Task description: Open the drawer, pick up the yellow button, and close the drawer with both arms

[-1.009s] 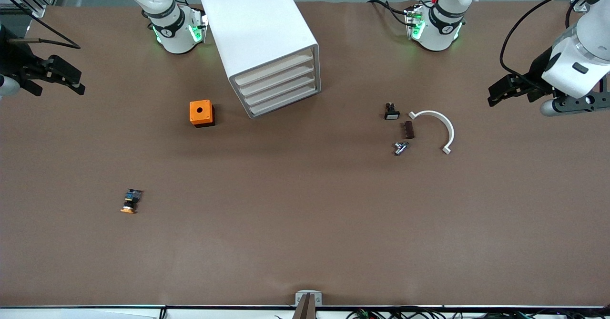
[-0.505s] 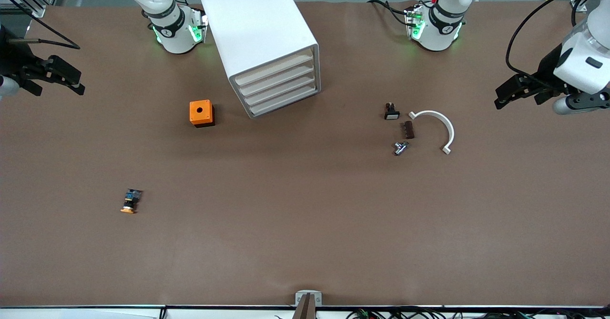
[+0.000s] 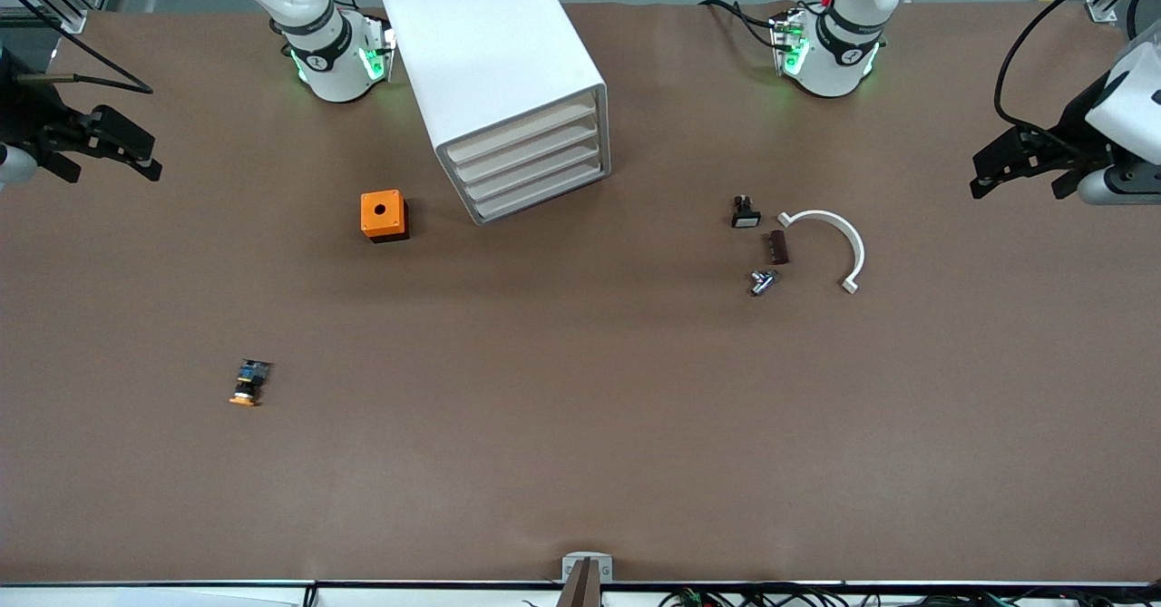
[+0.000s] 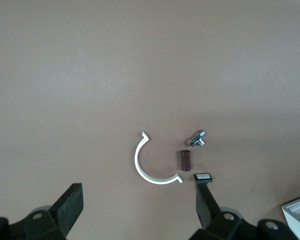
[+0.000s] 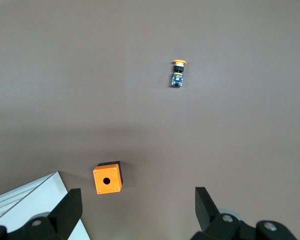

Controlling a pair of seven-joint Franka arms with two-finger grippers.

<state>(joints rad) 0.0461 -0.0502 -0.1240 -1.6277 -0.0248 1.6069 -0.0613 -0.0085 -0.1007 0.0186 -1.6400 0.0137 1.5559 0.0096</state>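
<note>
Oddly, the button [image 3: 248,383] already lies out on the desk [image 3: 580,462], toward the right arm's end and nearer the front camera than the orange box [image 3: 383,215]. It rests on its side, orange cap pointing toward the camera. The cabinet [image 3: 494,72] stands between the two arm bases, all four drawers pushed in; the top drawer [image 3: 521,132] sits flush.

Both hands hang high over the desk's ends. The right hand [image 3: 109,149] is spread wide and carries nothing; from its wrist I see the button [image 5: 178,74] and the box [image 5: 108,179] well below. The left hand [image 3: 1020,161] is likewise released and bare, hovering over its end of the desk, with a white arc [image 4: 151,164], a brown block [image 4: 185,160], a metal fitting [image 4: 197,138] and a small black part [image 4: 203,177] clustered beneath.

I judge the button light and rigid, probably plastic, and so small it could skid or roll on its round cap if nudged. Pinching across the squarer black-and-blue body looks safer than the cap. The drawer front looks stiff and shallow with no obvious knob, so hooking its upper lip seems the likeliest hold, while the other hand steadies the cabinet.
</note>
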